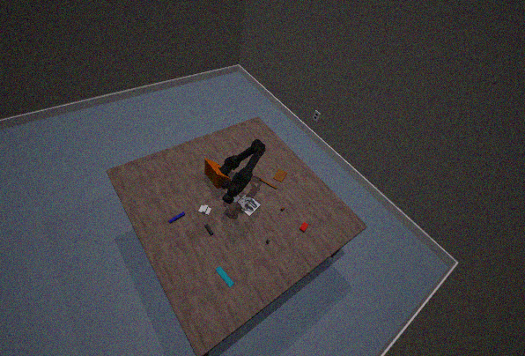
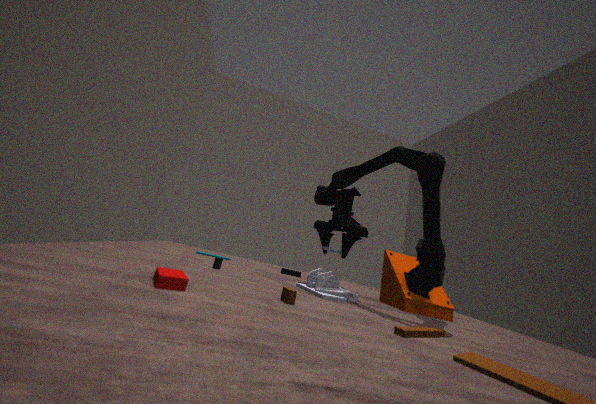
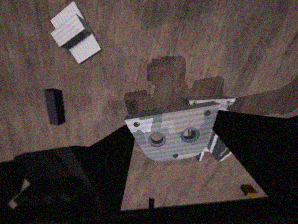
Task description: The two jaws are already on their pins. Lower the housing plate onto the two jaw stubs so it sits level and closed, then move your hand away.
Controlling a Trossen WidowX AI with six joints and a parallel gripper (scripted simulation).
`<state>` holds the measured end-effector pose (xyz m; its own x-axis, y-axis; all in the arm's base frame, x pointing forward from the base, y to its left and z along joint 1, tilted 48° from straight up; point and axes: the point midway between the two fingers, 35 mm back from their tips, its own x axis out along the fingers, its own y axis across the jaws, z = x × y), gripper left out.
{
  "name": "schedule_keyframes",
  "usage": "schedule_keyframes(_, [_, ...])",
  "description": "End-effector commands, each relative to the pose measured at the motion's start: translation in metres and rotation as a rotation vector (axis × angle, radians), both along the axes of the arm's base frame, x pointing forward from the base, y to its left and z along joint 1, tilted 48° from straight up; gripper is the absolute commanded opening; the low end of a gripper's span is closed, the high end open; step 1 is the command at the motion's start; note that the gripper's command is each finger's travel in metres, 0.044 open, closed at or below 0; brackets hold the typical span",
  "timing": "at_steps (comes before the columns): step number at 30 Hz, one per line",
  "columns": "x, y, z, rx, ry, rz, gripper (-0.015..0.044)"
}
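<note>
The housing plate (image 3: 167, 149) is a thin pale grey plate with two round holes and small corner holes. My gripper (image 2: 334, 251) (image 3: 168, 119) is shut on it, one finger at each side. In the exterior view the plate is a thin line between the fingertips, well above the table. The white base (image 1: 250, 212) (image 2: 334, 298) lies flat on the table, below the held plate. The grey jaws (image 1: 249, 203) (image 2: 322, 279) stand on it. In the wrist view the held plate hides much of the base and jaws; the pins and stubs cannot be made out.
A white stepped block (image 1: 204, 210) (image 3: 75, 32) and a black block (image 1: 209, 229) (image 2: 290, 272) (image 3: 55, 106) lie near the base. A small brown block (image 1: 282, 209) (image 2: 288, 295), a red block (image 1: 304, 226) (image 2: 170, 279) and an orange wedge (image 1: 213, 174) (image 2: 391, 281) stand farther off.
</note>
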<state>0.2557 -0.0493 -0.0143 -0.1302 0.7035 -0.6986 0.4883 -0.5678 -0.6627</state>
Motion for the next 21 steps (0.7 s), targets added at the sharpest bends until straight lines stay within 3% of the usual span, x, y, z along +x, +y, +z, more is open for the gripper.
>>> schedule_keyframes(1, [-0.002,0.010,0.007,0.007,0.019,-0.015,0.0351])
schedule_keyframes(21, [-0.011,0.060,0.046,0.018,0.090,-0.073,0.0351])
